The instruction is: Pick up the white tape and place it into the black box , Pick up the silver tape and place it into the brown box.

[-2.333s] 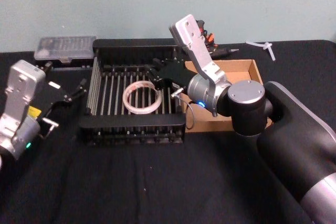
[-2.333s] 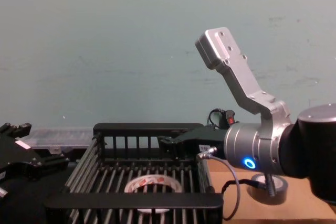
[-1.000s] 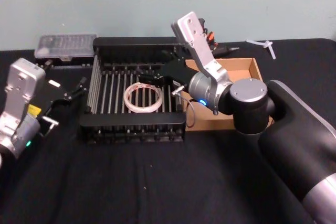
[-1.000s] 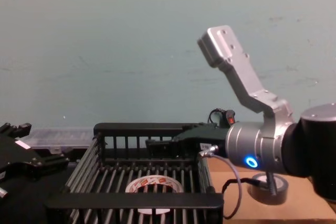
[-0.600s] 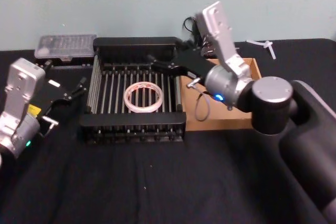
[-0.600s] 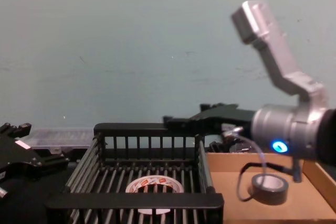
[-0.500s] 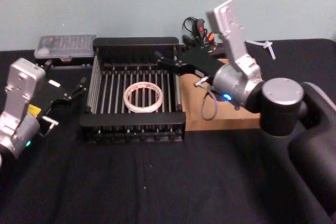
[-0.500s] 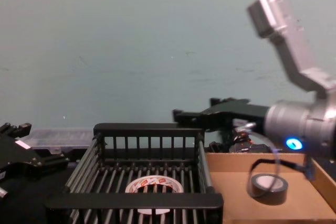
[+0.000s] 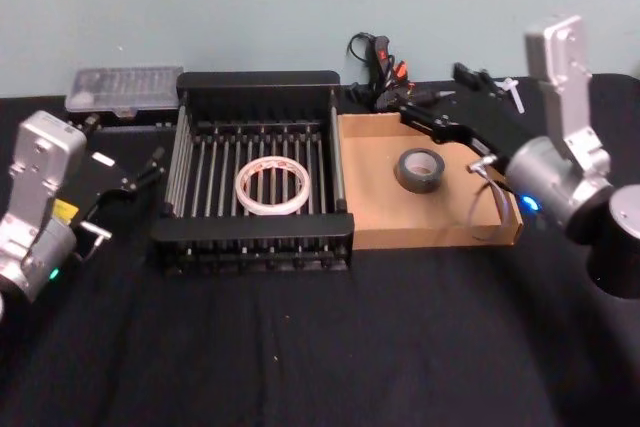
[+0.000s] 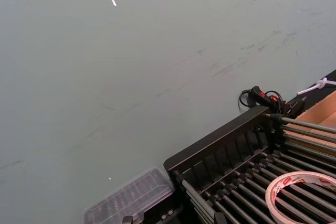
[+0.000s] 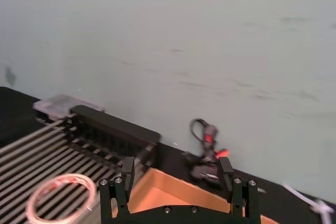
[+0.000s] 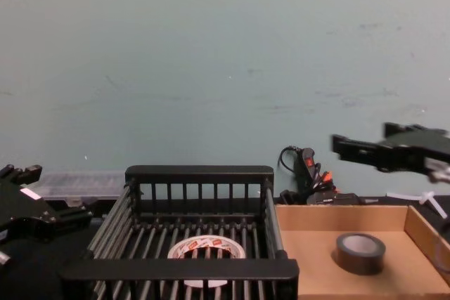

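The white tape (image 9: 241, 187) lies flat on the slatted floor of the black box (image 9: 258, 80); the chest view shows this tape (image 12: 184, 246) behind the black box's front rim (image 12: 199, 171). To the right, the silver tape (image 9: 415, 183) lies inside the brown box (image 9: 390, 212), and the chest view has it (image 12: 360, 258) on the cardboard floor. My right gripper (image 9: 432, 92) hangs open and empty above the brown box's back edge, its fingers (image 11: 127, 166) spread wide. My left gripper (image 9: 150, 169) rests at the far left, beside the black box.
A clear plastic case (image 9: 123, 90) lies behind the black box on the left. A black and red tool with a cable (image 9: 378, 72) sits at the back between the boxes. A white plastic piece (image 9: 510, 89) lies at the back right. The wall stands close behind.
My right gripper has lifted out from over the black box and swung right, over the brown box's far side. The silver tape is now uncovered. Both tapes and the left arm stayed still.
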You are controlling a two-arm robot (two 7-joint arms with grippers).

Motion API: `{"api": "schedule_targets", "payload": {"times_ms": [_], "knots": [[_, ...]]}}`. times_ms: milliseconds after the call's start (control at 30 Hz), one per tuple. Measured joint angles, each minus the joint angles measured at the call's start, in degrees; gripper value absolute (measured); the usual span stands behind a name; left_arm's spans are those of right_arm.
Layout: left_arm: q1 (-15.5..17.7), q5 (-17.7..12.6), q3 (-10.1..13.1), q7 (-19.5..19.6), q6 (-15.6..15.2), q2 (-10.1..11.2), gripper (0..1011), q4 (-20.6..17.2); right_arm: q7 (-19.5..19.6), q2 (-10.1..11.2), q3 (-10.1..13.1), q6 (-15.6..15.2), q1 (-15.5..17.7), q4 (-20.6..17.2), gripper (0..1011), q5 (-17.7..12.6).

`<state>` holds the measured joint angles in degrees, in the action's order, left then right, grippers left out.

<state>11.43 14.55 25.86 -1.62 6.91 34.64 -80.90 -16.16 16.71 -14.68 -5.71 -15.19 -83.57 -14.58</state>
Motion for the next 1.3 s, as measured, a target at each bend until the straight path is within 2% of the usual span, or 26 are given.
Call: {"api": "schedule_targets", "payload": {"times_ms": [200,267,533,767,1300], "knots": [[0.0,0.0,0.0,0.0,0.0,0.0,1001,0.0,1.6,0.9,1.8,2.2,2.8,-0.6,1002,0.5],[0.0,0.0,0.0,0.0,0.0,0.0,1001,0.0,2.6,1.0,2.6,3.8,4.4,-0.5,1003,1.4],[0.0,0.0,0.0,0.0,0.0,0.0,1001,0.0,4.1,0.1,3.9,6.7,7.0,1.6,1002,3.7],[0.0,0.0,0.0,0.0,0.0,0.0,1001,0.0,4.5,-0.9,4.6,6.6,7.5,3.3,1002,5.0],[0.0,0.0,0.0,0.0,0.0,0.0,1001,0.0,4.5,-0.7,4.5,6.6,7.4,3.1,1003,4.9]]}}
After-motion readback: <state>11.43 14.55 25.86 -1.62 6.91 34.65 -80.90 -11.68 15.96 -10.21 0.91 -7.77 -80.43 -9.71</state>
